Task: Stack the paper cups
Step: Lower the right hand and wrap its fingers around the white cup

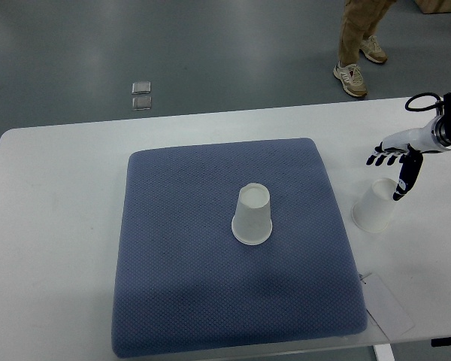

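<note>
Nearest the camera, a blue cushion mat is laid on a white table, with a sheet of paper beside its near right corner and one paper cup set upside down at its centre. A second paper cup is seen inverted on the bare table just right of the mat, under the right hand, whose fingers are spread and hold nothing. On the floor beyond, two small clear squares and a person's legs are noted.

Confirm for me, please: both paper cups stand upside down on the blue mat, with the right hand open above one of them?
Not quite. Only one cup is on the blue mat; the other cup, under the open right hand, stands on the white table, as the top view shows.
</note>
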Motion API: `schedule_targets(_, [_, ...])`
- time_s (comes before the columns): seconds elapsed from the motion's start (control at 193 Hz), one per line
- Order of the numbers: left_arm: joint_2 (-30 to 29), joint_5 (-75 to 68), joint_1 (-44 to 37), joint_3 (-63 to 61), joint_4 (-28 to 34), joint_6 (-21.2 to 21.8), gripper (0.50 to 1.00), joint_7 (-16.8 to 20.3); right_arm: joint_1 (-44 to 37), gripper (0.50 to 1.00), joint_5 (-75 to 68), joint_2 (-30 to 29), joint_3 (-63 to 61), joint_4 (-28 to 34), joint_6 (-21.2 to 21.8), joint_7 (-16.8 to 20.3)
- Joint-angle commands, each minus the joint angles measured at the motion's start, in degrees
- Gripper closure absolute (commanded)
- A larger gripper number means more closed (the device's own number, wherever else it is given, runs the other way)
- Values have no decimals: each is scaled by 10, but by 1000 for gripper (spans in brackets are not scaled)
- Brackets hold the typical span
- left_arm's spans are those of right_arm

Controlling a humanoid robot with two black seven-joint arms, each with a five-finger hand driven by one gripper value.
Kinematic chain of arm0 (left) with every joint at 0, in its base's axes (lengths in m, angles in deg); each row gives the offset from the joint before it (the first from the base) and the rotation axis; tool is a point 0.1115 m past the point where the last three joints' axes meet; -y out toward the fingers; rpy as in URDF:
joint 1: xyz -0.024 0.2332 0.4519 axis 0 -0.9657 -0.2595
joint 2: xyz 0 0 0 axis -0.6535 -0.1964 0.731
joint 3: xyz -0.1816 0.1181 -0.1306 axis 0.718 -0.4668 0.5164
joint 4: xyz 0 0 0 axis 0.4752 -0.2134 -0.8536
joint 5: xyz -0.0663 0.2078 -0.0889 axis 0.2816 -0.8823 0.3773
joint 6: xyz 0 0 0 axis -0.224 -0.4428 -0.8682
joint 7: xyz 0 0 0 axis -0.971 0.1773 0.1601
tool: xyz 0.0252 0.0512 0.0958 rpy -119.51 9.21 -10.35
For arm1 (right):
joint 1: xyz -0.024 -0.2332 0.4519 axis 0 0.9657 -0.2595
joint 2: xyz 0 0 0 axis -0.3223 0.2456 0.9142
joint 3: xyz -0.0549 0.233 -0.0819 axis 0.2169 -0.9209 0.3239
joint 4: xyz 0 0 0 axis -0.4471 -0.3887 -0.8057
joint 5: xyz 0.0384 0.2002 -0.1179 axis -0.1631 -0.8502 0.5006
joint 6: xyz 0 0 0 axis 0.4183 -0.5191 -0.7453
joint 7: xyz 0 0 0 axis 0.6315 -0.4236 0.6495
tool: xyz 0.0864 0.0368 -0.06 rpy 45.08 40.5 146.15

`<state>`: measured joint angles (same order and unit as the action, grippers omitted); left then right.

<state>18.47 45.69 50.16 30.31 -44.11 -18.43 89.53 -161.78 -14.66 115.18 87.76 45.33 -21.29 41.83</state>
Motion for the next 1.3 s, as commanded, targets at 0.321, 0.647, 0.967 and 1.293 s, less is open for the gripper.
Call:
schedule_targets(0.321, [0, 0, 0, 0, 0, 0, 500, 0, 25, 585, 2, -3, -3, -1, -15, 0])
schedule_targets(0.647, [0, 0, 0, 0, 0, 0, 500, 0, 41, 589, 11, -4, -3, -2, -40, 0])
schedule_targets(0.967, [0, 0, 0, 0, 0, 0, 500, 0, 47, 613, 11, -5, -4, -2, -49, -2])
schedule_targets(1.293, [0, 0, 0, 0, 0, 0, 500, 0, 53, 656, 11, -9, -5, -2, -54, -3])
